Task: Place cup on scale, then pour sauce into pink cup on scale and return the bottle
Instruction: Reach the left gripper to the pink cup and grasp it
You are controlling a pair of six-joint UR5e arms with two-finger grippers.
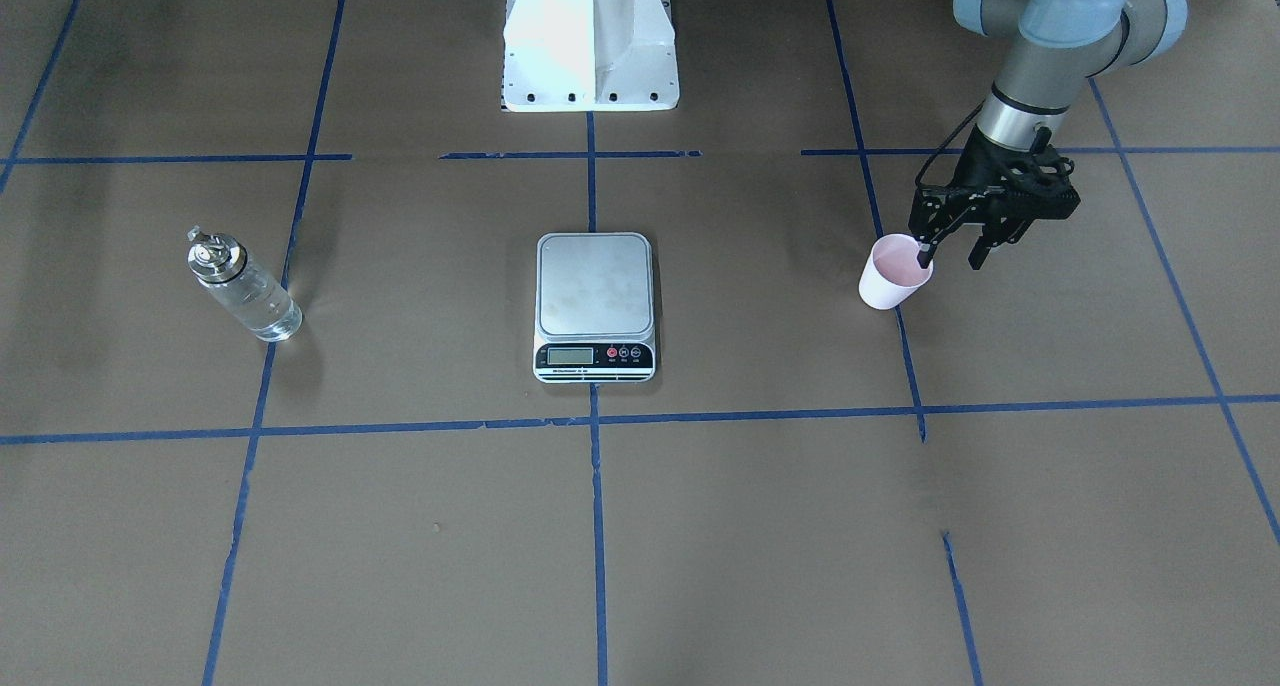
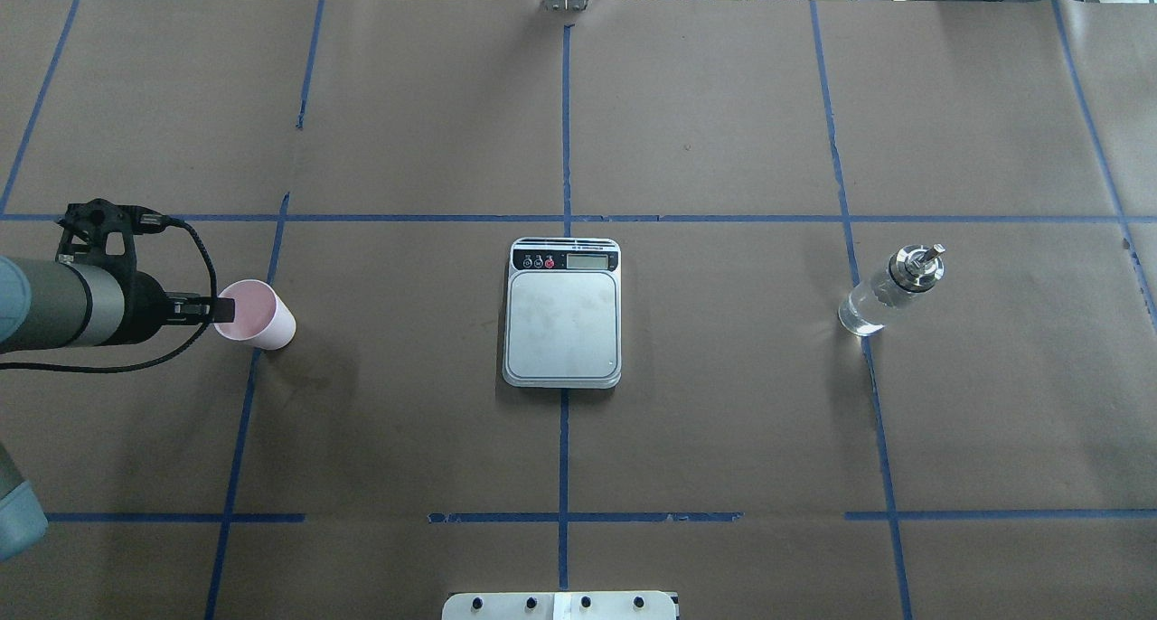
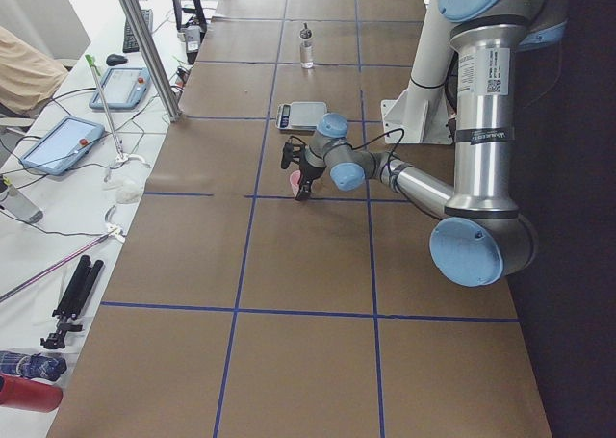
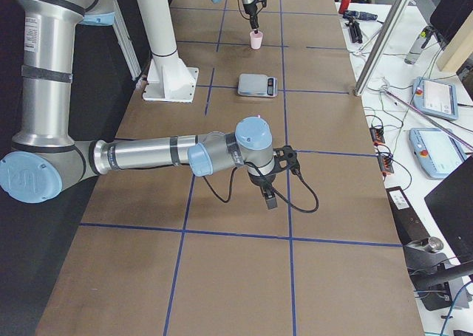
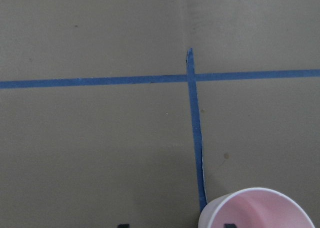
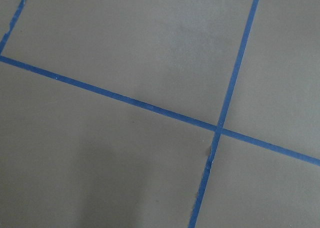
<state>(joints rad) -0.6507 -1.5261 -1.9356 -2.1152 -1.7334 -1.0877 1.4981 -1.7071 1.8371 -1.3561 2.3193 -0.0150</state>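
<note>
On the brown paper table (image 1: 700,526), the left gripper (image 1: 950,259) is spread wide over the rim of the cup (image 1: 885,286). It should pinch softly, then lift straight up toward the scale (image 1: 594,286).

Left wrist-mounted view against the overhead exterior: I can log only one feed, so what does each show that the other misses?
Only the wrist view: the cup close up, with the tips of the left gripper's fingers at the frame's bottom edge, one inside the rim, one outside. Only the overhead: the scale, the bottle and the left arm. Both: the cup and the blue tape lines on the brown table.
</note>
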